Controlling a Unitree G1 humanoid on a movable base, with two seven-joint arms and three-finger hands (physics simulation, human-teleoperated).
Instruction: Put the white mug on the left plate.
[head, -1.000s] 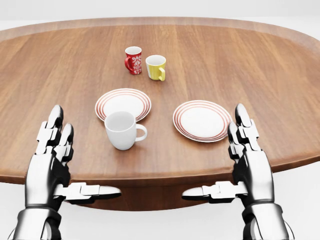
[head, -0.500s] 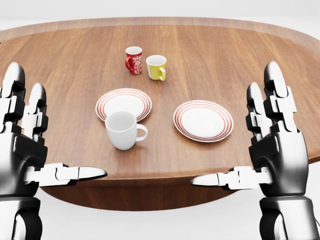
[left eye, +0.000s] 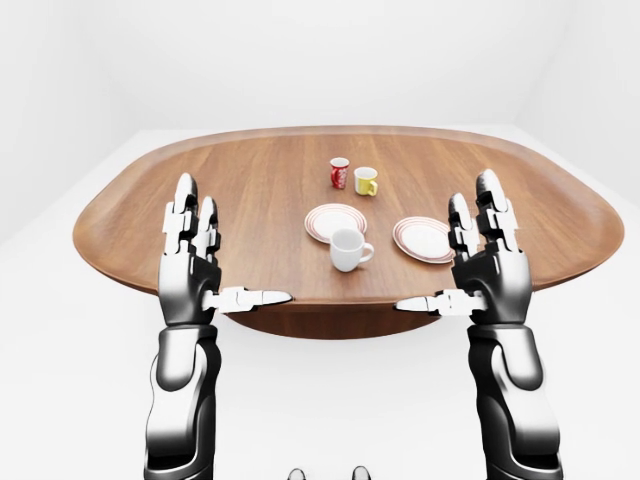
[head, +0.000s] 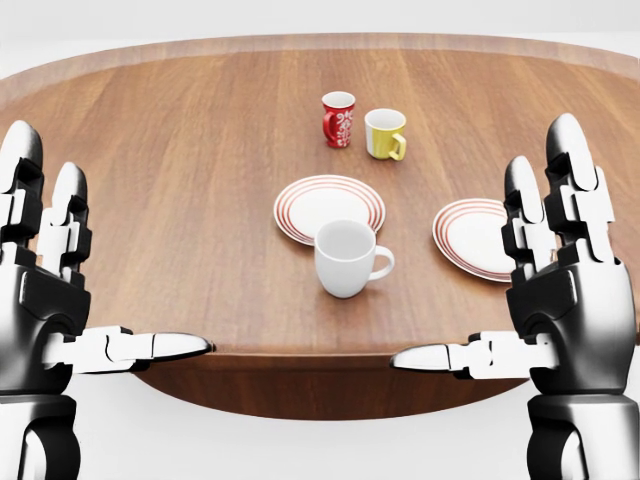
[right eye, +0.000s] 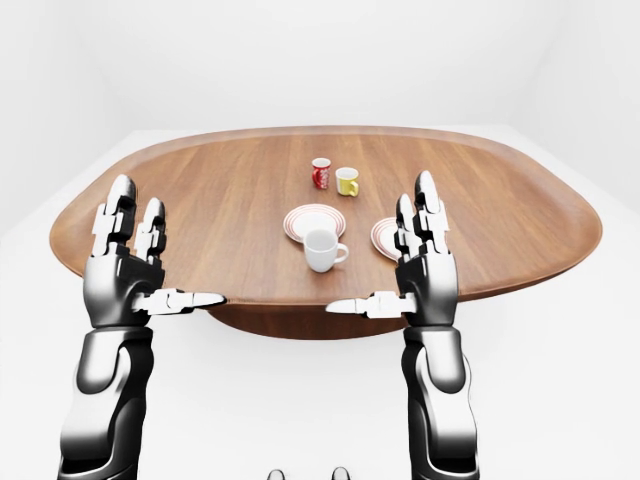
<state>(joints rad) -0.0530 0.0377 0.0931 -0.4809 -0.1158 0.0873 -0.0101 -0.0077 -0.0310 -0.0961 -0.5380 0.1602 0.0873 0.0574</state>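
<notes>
The white mug (head: 347, 258) stands upright on the wooden table (head: 200, 150), handle to the right, just below the left plate (head: 330, 207) in the head view. That plate is white with red rings, like the right plate (head: 472, 238), whose right side is hidden behind my right hand. My left hand (head: 115, 255) is raised at the view's left, open, fingers up and thumb pointing inward. My right hand (head: 475, 260) mirrors it at the right, open. Both hold nothing and hover at the table's near edge, well apart from the mug.
A red patterned mug (head: 338, 118) and a yellow mug (head: 385, 133) stand side by side above the left plate. The table's rounded near edge (head: 300, 365) runs between my two thumbs. White floor surrounds the table in the eye views.
Both hands rose from low at the table edge to an upright open pose. Then the whole picture shifted right: the camera moved left; the mugs and plates did not move on the table.
</notes>
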